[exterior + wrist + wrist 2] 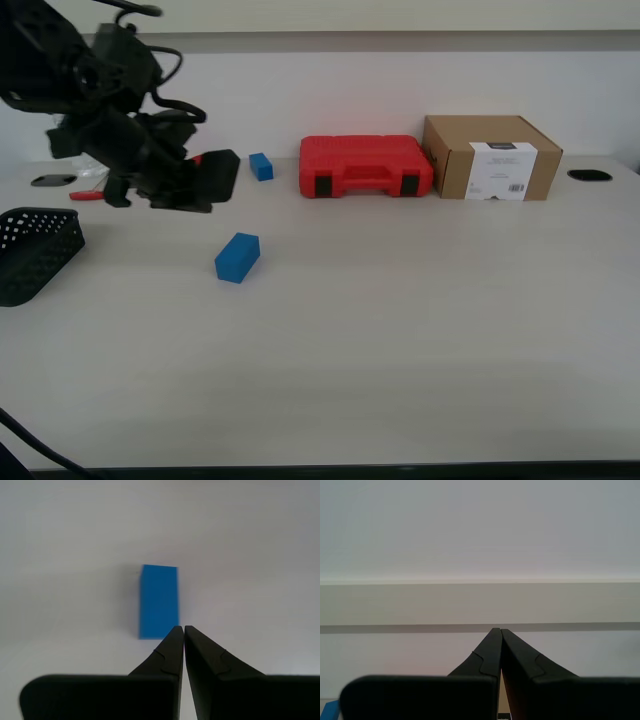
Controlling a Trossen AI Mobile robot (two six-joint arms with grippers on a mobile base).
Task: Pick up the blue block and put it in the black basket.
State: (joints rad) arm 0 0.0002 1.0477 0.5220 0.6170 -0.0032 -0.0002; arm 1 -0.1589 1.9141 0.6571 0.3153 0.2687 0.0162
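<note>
Closest, my first gripper (180, 628), jaws pressed together empty, hovers over the solid bright blue rectangular block (159, 601) on the white table (400, 330). Farther, the brown cardboard box's (490, 157) label is unreadable.

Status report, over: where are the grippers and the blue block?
First gripper shut, empty, above the blue block. Second gripper shut, facing the wall. Block on the table, outside the black basket. Path between them clear.

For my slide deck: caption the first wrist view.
My first gripper, jaws shut, poised above the blue block lying on the white table.
</note>
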